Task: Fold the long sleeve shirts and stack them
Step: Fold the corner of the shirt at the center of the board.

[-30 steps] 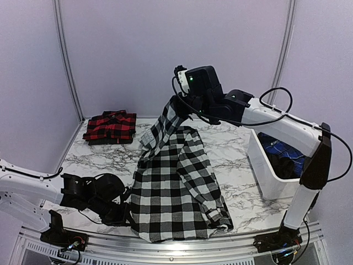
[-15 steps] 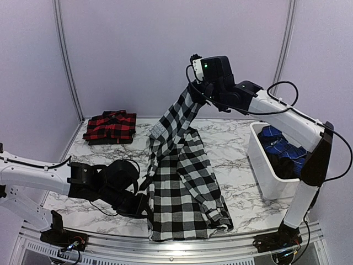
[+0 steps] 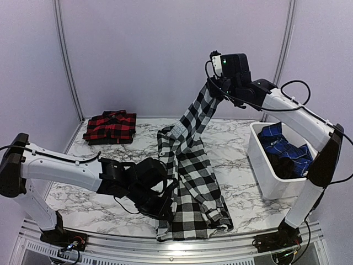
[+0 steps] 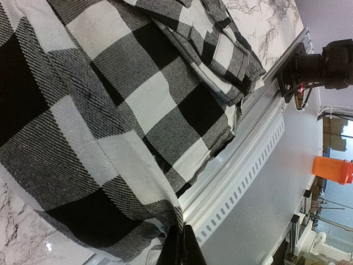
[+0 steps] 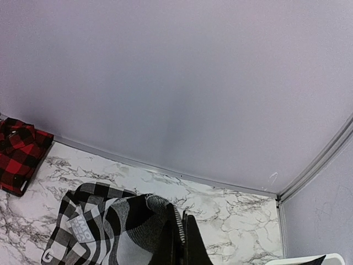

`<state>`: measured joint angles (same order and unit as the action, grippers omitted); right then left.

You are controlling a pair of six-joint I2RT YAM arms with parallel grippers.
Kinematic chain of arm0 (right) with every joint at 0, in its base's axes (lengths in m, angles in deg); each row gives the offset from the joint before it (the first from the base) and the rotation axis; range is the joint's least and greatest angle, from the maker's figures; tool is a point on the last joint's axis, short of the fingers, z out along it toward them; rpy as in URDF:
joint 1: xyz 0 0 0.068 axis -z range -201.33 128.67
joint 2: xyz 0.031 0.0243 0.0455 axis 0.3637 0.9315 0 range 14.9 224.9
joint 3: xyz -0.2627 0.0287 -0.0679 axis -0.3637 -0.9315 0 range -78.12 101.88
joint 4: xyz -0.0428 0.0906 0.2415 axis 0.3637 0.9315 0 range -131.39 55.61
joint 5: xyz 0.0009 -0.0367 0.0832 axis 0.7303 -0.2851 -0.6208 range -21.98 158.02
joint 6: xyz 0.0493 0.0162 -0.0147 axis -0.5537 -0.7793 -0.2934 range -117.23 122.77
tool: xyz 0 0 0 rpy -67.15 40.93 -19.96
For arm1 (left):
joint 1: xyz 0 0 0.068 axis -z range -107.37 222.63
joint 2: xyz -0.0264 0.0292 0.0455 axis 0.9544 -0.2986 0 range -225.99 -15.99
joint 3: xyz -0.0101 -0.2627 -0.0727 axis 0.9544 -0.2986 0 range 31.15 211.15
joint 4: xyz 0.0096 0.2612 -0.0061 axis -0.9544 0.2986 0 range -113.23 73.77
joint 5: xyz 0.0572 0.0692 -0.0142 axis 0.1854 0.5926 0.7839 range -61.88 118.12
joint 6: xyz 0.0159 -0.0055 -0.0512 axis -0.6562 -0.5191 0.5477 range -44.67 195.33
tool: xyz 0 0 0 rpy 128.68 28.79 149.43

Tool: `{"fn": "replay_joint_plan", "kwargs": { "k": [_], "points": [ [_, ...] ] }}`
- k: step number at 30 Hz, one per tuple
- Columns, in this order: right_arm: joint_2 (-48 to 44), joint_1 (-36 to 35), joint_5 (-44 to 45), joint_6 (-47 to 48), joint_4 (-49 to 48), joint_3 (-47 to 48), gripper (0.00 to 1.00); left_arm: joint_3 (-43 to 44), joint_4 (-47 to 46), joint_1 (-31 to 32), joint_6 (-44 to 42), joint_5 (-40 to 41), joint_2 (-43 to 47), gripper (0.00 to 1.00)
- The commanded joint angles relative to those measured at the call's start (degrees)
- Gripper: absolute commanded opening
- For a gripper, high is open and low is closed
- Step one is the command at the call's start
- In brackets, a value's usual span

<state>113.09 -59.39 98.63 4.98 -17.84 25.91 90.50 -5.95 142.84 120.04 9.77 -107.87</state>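
The black-and-white buffalo-check shirt (image 3: 190, 182) is lying down the middle of the marble table (image 3: 234, 146), its lower hem reaching the near edge. One upper end is hanging stretched in the air toward the far right. I'm holding that raised end in my right gripper (image 3: 214, 87), fingers pinched fully together on the cloth. It's high above the table, so the fabric is pulling straight rather than bunching. My left gripper (image 3: 165, 208) is sitting low by the near edge, jaws closed tight on the shirt's left side hem. With both ends held, I'm judging that side is being set up for a lengthwise fold across the body. The red-and-black shirt (image 3: 110, 127) is resting folded in the far-left corner, well apart, ready as the base of the stack. A white bin (image 3: 258, 165) along the right edge is holding blue checked clothing (image 3: 278, 144).
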Motion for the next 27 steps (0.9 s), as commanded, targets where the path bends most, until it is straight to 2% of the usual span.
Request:
{"fn": "replay_joint_plan", "kwargs": {
  "k": [1,13,27],
  "points": [
    [-1.6,0.43,-0.43,0.17,-1.66,-1.57,0.0,3.02,1.73,0.51,-2.42,-2.17,-3.36,0.0],
    [-2.89,0.36,-3.48,-1.87,0.66,-2.45,0.0,6.77,1.69,0.62,-3.38,-3.6,-8.36,0.0],
    [0.35,0.37,-5.76,-1.17,1.06,2.67,0.0,12.73,1.63,0.8,-3.93,-5.75,-14.5,0.0]
  ]
}}
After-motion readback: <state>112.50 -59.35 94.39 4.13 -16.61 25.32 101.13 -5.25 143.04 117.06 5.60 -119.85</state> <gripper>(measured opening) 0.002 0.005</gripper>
